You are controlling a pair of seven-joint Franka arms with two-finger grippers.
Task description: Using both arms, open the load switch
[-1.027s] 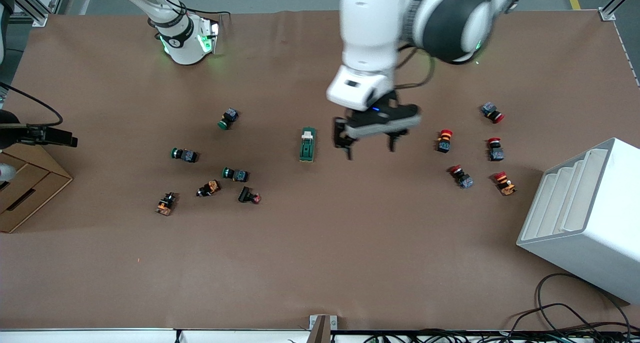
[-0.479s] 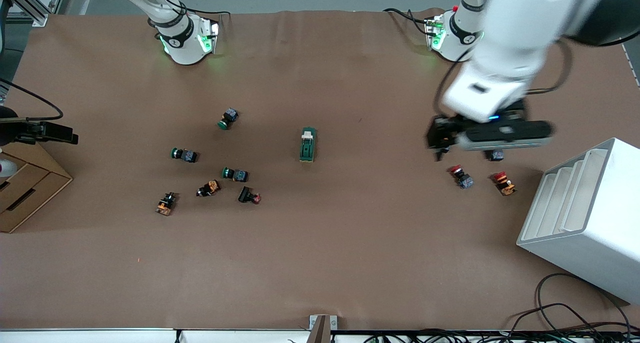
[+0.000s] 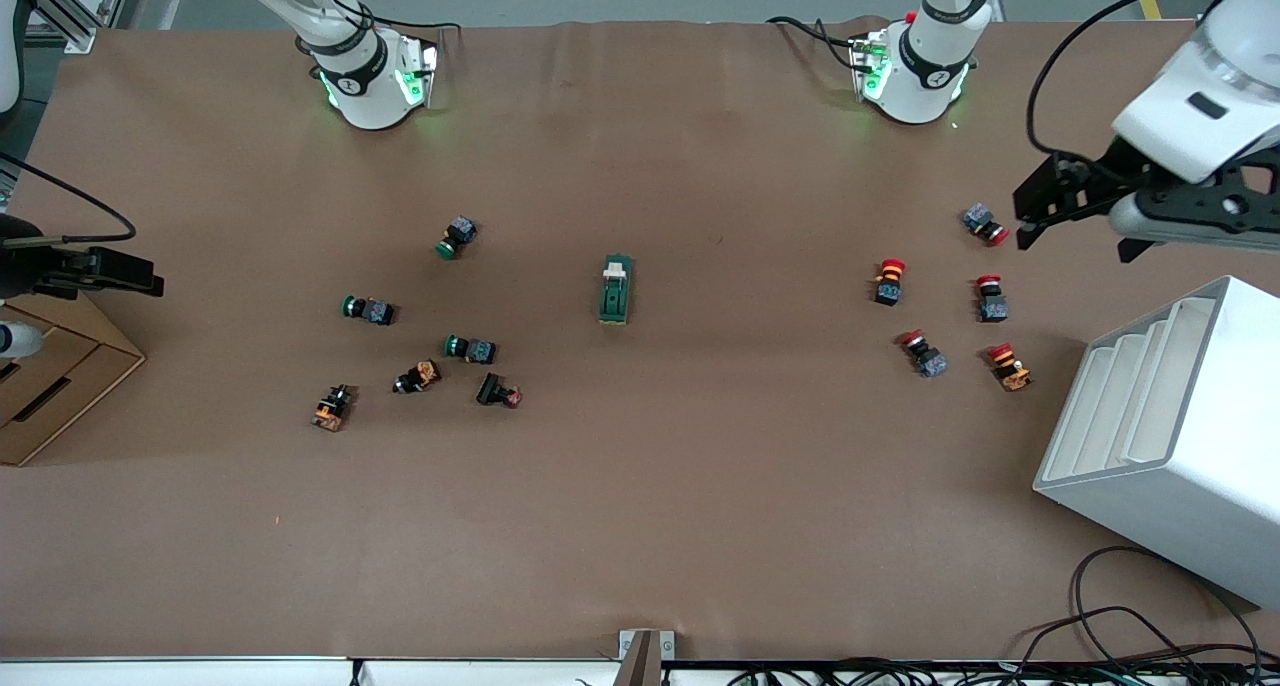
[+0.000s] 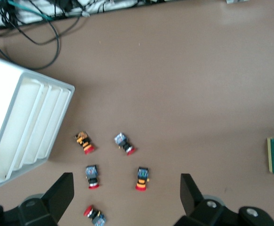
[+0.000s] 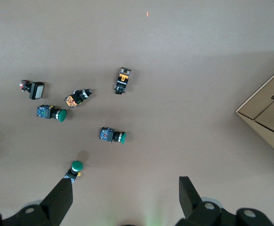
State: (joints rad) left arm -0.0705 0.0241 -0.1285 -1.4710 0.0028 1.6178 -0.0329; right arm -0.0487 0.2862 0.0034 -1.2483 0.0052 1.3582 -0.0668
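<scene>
Load switch (image 3: 616, 289) mid-desk, untouched by either gripper. Left gripper (image 3: 1080, 216) wide open, empty, over red buttons (image 3: 940, 301) at left arm's end. Right gripper (image 5: 122, 200) wide open, empty, over right arm's end. Opening already complete.

White rack (image 3: 1180, 436); cardboard box (image 3: 45, 386); scattered push buttons (image 3: 470, 349) — table (image 3: 640, 506).

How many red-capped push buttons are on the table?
5, all toward the left arm's end: one farthest from the front camera, two in the middle, two nearest. None seem hidden.
</scene>
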